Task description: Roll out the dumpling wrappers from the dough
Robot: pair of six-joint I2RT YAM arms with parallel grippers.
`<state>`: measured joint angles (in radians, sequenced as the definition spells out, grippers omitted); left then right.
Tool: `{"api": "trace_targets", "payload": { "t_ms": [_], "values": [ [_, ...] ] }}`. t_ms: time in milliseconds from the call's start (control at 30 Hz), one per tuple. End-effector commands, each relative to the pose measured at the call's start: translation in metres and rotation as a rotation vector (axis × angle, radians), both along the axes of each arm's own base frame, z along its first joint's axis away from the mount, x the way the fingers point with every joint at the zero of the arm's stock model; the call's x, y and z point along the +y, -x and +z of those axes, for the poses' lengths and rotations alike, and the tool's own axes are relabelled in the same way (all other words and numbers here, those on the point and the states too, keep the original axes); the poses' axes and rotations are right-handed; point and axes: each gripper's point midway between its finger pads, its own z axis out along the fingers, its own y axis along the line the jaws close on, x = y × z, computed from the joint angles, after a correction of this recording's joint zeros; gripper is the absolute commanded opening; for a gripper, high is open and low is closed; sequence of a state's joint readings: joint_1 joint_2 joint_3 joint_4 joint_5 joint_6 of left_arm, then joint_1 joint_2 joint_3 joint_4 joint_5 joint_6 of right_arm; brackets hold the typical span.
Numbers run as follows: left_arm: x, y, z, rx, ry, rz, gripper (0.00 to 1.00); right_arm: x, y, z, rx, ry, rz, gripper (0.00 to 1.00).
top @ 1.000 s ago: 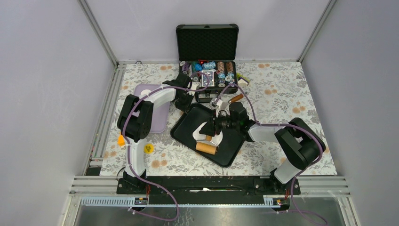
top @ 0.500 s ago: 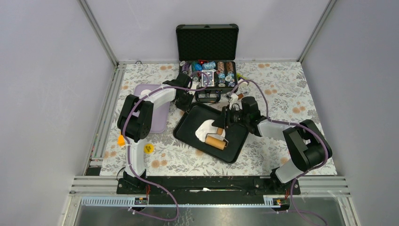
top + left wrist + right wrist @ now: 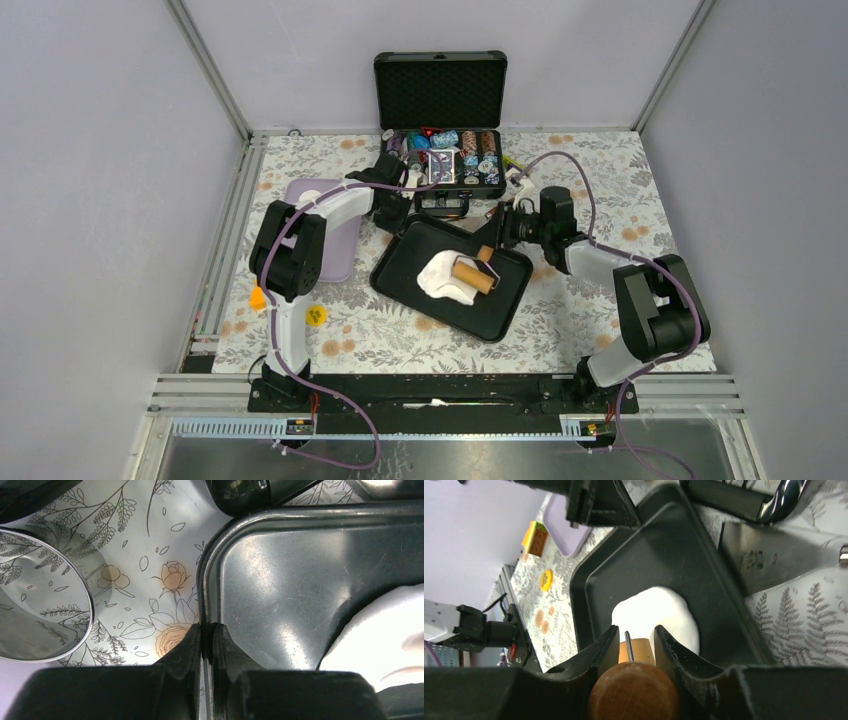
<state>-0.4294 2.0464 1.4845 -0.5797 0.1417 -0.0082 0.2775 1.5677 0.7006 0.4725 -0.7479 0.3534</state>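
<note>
The dough point(image 3: 437, 272) is a flat white irregular sheet in the black tray point(image 3: 482, 310). A wooden roller point(image 3: 470, 272) lies on the dough's right side. My right gripper point(image 3: 497, 243) is shut on the roller's handle. In the right wrist view the gripper point(image 3: 636, 640) clamps the brown handle knob point(image 3: 634, 692), with the dough point(image 3: 664, 610) just beyond. My left gripper point(image 3: 400, 225) is shut on the tray's far-left rim. The left wrist view shows this gripper point(image 3: 206, 630) pinching the rim point(image 3: 206, 590). A steel ring cutter point(image 3: 45, 595) stands left of the tray. One round dumpling wrapper is in view on the lavender board.
An open black case of poker chips point(image 3: 440, 120) stands behind the tray. A lavender board point(image 3: 335, 235) lies under the left arm. A yellow-orange block point(image 3: 258, 298) and a yellow disc point(image 3: 316, 316) sit at the front left. A metal blade point(image 3: 774, 555) lies beside the tray.
My right gripper has drawn the roller from the tray's near edge back and to the right, across the dough. The tray has turned slightly. The left gripper has stayed on the rim.
</note>
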Motion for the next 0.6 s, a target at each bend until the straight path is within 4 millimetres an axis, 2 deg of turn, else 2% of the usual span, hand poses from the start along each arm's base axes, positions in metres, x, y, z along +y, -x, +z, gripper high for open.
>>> {"api": "trace_targets", "payload": {
  "t_ms": [0, 100, 200, 300, 400, 567],
  "values": [
    [0.027, 0.016, -0.019, 0.057, -0.132, -0.045, 0.0, 0.01, -0.009, 0.077, -0.134, -0.123, 0.072, 0.0],
    [0.027, 0.016, -0.019, 0.058, -0.132, -0.045, 0.0, 0.004, -0.021, 0.075, -0.188, -0.075, 0.023, 0.0],
    [0.027, 0.016, -0.019, 0.056, -0.133, -0.043, 0.0, -0.001, -0.023, 0.058, -0.226, -0.016, 0.014, 0.0],
    [0.027, 0.016, -0.018, 0.054, -0.133, -0.043, 0.0, 0.007, -0.009, 0.036, -0.225, 0.019, 0.051, 0.0],
    [0.028, 0.015, -0.019, 0.055, -0.138, -0.041, 0.0, 0.022, 0.008, 0.008, -0.219, 0.083, 0.102, 0.0],
    [0.029, 0.015, -0.019, 0.054, -0.145, -0.033, 0.0, 0.045, 0.036, -0.025, -0.179, 0.126, 0.201, 0.0]
  ]
}}
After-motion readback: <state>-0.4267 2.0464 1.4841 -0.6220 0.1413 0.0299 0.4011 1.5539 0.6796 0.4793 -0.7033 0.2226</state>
